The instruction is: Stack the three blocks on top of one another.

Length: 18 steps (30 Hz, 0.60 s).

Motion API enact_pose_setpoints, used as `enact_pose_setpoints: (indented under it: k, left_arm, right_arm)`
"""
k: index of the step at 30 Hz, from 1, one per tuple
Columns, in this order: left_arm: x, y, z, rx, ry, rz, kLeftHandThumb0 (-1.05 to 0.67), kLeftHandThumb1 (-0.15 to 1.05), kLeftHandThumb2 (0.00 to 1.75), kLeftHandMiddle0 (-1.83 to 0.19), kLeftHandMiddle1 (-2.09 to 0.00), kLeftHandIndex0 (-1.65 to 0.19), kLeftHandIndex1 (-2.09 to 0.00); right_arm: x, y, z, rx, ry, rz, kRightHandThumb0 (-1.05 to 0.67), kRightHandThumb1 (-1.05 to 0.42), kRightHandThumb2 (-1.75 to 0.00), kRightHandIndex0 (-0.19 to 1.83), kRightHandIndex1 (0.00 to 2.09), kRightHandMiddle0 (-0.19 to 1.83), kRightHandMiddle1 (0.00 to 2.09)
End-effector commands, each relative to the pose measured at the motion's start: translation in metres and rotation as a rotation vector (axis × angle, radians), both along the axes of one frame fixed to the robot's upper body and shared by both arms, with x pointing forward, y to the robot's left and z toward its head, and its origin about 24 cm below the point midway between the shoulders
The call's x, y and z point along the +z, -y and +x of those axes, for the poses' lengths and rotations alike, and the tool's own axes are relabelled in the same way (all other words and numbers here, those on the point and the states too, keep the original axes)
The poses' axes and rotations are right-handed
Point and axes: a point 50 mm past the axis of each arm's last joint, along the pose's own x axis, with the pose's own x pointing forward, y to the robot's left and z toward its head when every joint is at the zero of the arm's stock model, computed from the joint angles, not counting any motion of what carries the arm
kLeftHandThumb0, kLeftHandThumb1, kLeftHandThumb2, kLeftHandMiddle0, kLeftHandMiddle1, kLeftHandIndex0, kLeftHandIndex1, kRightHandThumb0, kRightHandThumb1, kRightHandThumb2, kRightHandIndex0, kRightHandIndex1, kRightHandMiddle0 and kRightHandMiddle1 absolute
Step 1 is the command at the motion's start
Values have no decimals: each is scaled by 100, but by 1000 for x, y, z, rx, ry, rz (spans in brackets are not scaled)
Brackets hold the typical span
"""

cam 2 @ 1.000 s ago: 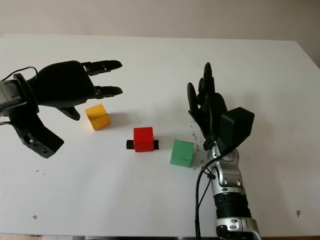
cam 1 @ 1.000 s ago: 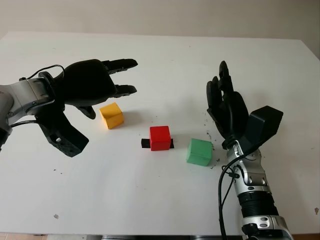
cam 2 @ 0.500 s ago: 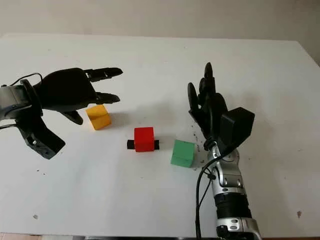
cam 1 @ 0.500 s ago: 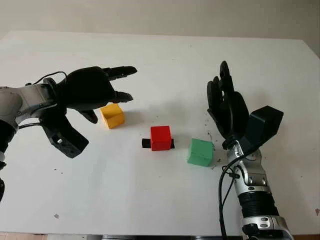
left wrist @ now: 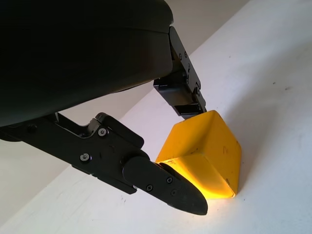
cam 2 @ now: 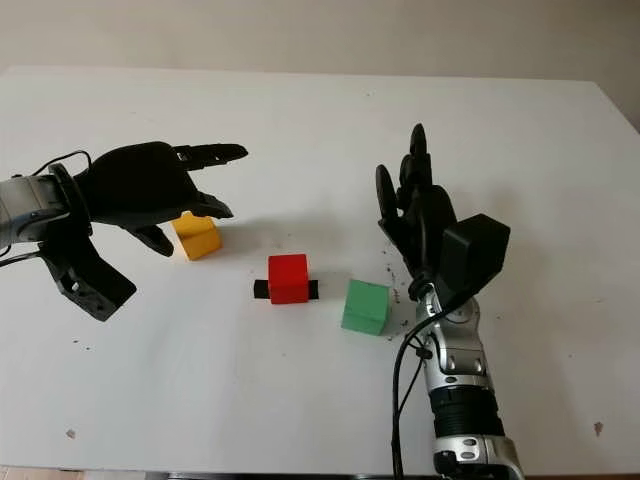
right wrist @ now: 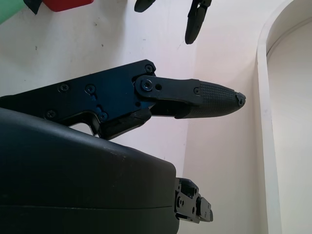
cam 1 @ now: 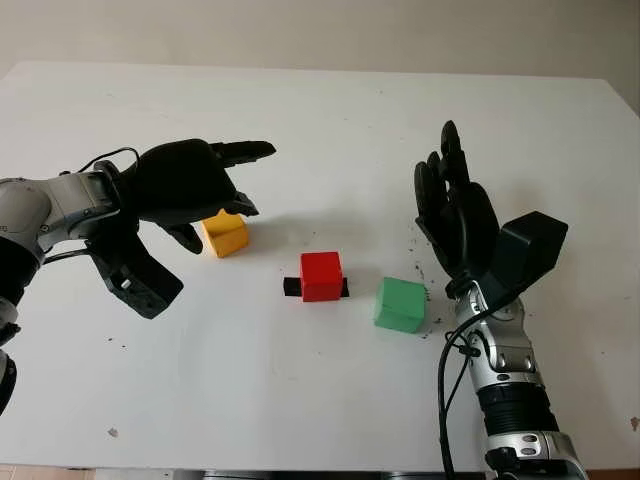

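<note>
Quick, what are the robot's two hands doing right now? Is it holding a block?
Left hand: open, holding nothing, fingers around the yellow block on the table.
Right hand: open, holding nothing, raised beside the green block.

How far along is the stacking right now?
Nothing is stacked: the yellow block, red block and green block sit apart on the table. In hand: the left hand is at the yellow block, fingers around it, not lifted. The right hand is open beside the green block. All stacking remains.

The left hand (cam 1: pixel 195 185) hides part of the yellow block (cam 1: pixel 226 232); whether they touch is unclear.
</note>
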Motion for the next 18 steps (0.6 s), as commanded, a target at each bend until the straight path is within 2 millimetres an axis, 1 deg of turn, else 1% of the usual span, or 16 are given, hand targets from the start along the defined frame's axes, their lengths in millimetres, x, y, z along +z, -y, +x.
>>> enact_pose_setpoints:
  k: [1,5,6,7,8,9,12,14,18]
  left_arm:
    - [2,1,1,-12,6,-12,-57,84,6,-14,-8,-81,-16]
    - [2,1,1,-14,5,-9,-55,86,7,-14,-7,-86,-19]
    - [1,1,1,-18,5,-14,-54,88,6,-14,-6,-83,-34]
    - [1,1,1,-19,3,-17,-53,89,6,-15,-6,-71,-64]
    - [1,0,1,-19,2,-19,-51,90,6,-15,-6,-63,-85]
    - [1,0,1,-16,1,-17,-48,91,6,-16,-6,-58,-100]
    - [2,0,1,-14,4,-19,-44,92,6,-16,-6,-54,-109]
    - [3,-1,1,-15,7,-33,-42,91,5,-20,-7,-57,-104]
    - [5,-1,2,6,-12,-55,-40,90,5,-23,-7,-57,-103]
  right_arm:
    - [5,4,-2,-6,27,-19,-75,-105,-50,-19,0,-19,1]
    - [4,4,-2,-9,22,-9,-76,-105,-49,-19,0,-18,2]
    - [4,4,-2,-9,20,-7,-76,-105,-49,-19,0,-18,2]
    - [4,4,-2,-8,21,-7,-76,-105,-48,-19,0,-18,2]
    - [4,4,-2,-7,21,-8,-76,-105,-48,-19,0,-18,2]
    - [4,4,-2,-6,24,-11,-76,-105,-48,-19,0,-18,2]
    - [4,4,-2,-9,22,-12,-75,-105,-49,-19,0,-19,3]
    - [4,4,-1,-11,17,-4,-77,-105,-48,-19,0,-18,3]
    - [4,3,-1,-10,17,-6,-76,-105,-48,-19,0,-19,3]
